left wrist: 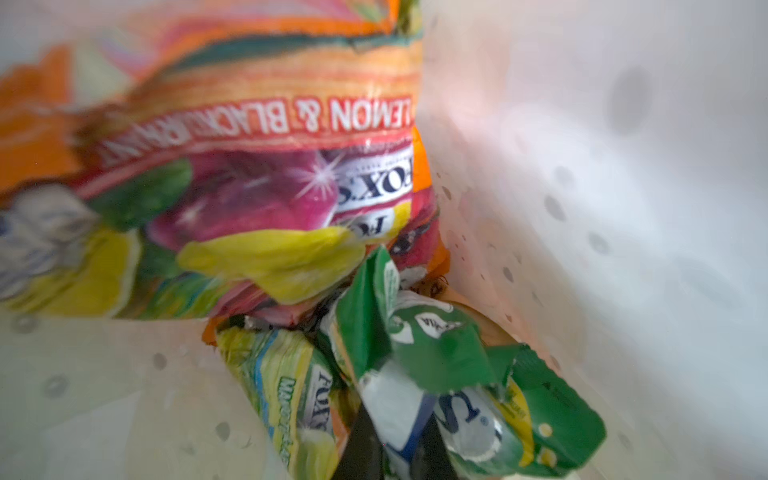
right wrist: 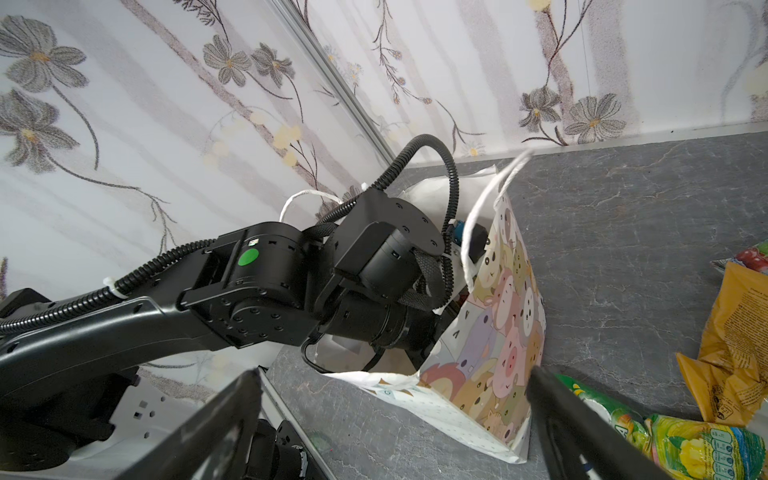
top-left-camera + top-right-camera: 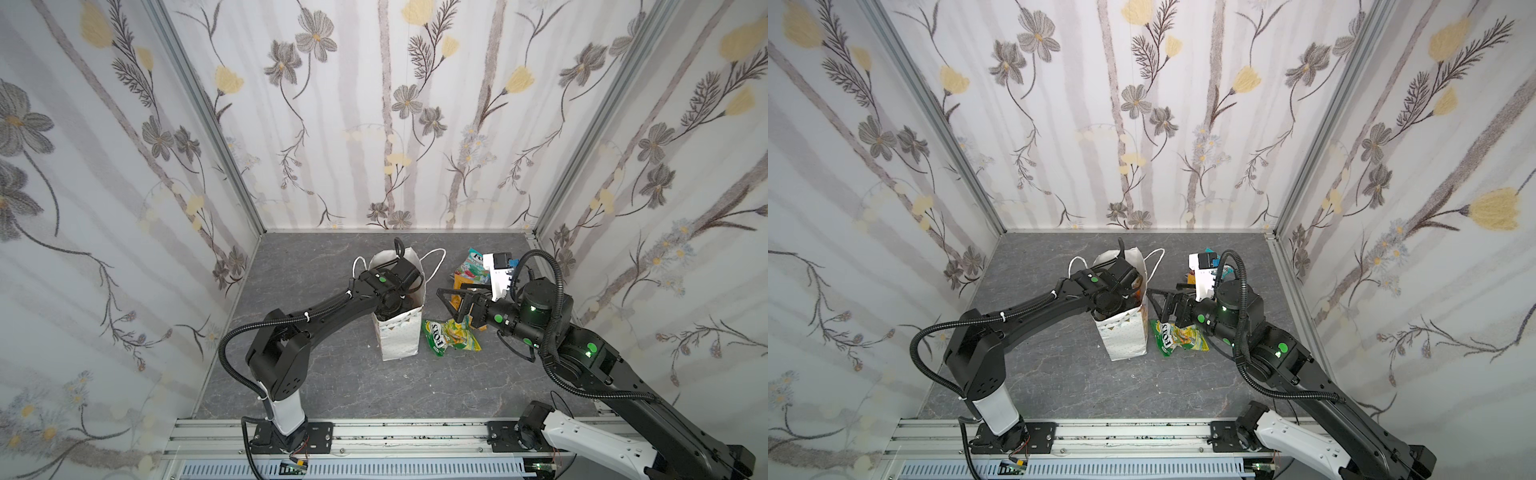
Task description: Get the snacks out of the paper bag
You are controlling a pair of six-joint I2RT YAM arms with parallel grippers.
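Floral wallpaper panels wall in a grey marbled tabletop [image 3: 332,386]. Near its middle, the white paper bag [image 3: 400,340] stands upright, its cord handles splayed to either side and its cartoon-animal side panel turned to the right arm's camera.

The left gripper [image 1: 395,451] reaches down through the bag's mouth, so both top views show only the wrist above the rim. In the left wrist view, its two dark fingers are pinched together on the white-and-blue edge of a crumpled green packet [image 1: 449,353] at the bottom of the bag. An orange-red FOX'S packet [image 1: 257,166] marked lemon and blackcurrant leans against the bag's wall above it, and a yellow-green packet [image 1: 291,395] lies beside it.

The right gripper [image 3: 448,305] hovers just right of the bag with its jaws spread wide and nothing between them. A yellow-green FOX'S packet [image 3: 451,334] lies on the tabletop under it. A yellow-orange chip bag [image 2: 739,340] and a teal packet [image 3: 473,257] rest farther back.
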